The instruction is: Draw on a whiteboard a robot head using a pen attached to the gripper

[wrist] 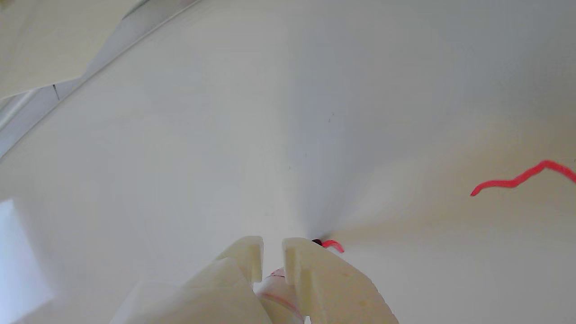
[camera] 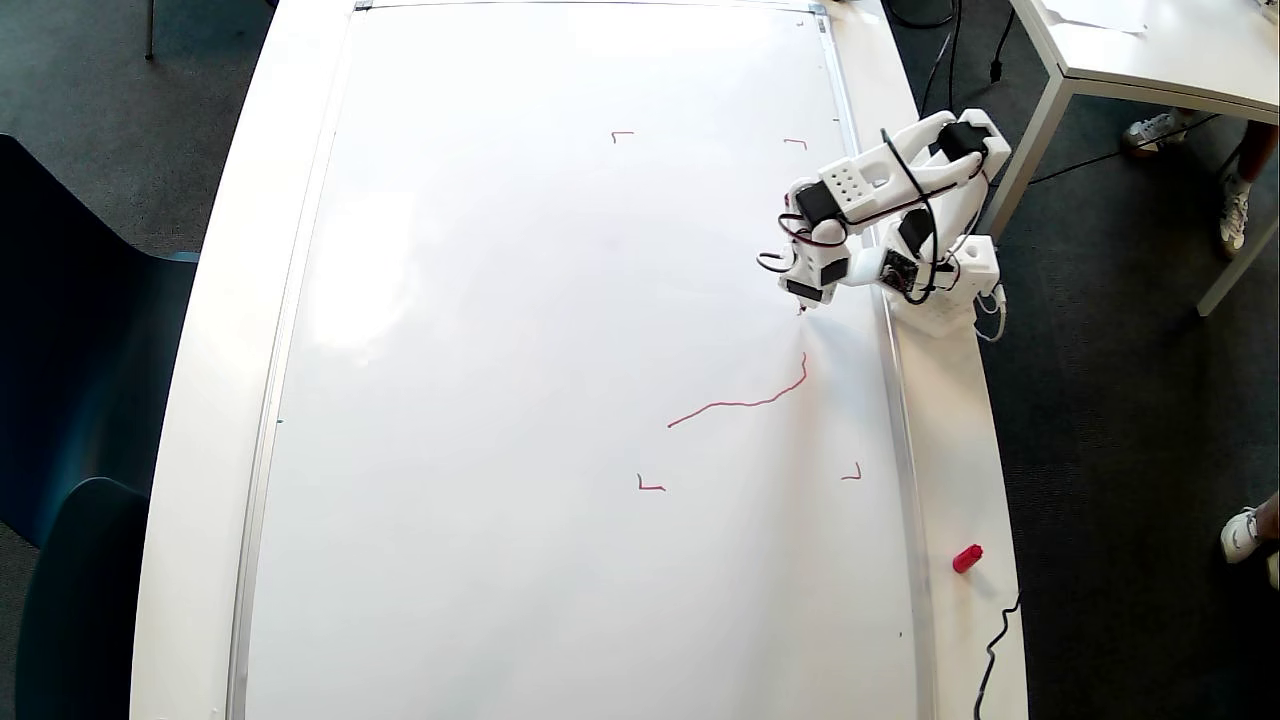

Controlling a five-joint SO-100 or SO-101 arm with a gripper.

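Note:
The whiteboard [camera: 560, 300] fills most of the overhead view, with small red corner marks [camera: 622, 134] on it. The only drawn line is a wobbly red stroke [camera: 740, 403], also in the wrist view [wrist: 517, 181]; no robot head outline shows. My gripper [camera: 800, 302] stands at the board's right side, just above the stroke's upper end. In the wrist view its white fingers [wrist: 310, 270] are shut on the pen [wrist: 279, 292], whose tip [wrist: 318, 243] touches the board beside a short fresh red mark [wrist: 334, 244]. Most of the pen is hidden between the fingers.
The arm's base [camera: 940, 285] sits on the white table edge to the board's right. A loose red cap [camera: 967, 558] lies on that edge lower down, near a black cable [camera: 995, 650]. Another table and people's feet are at the far right.

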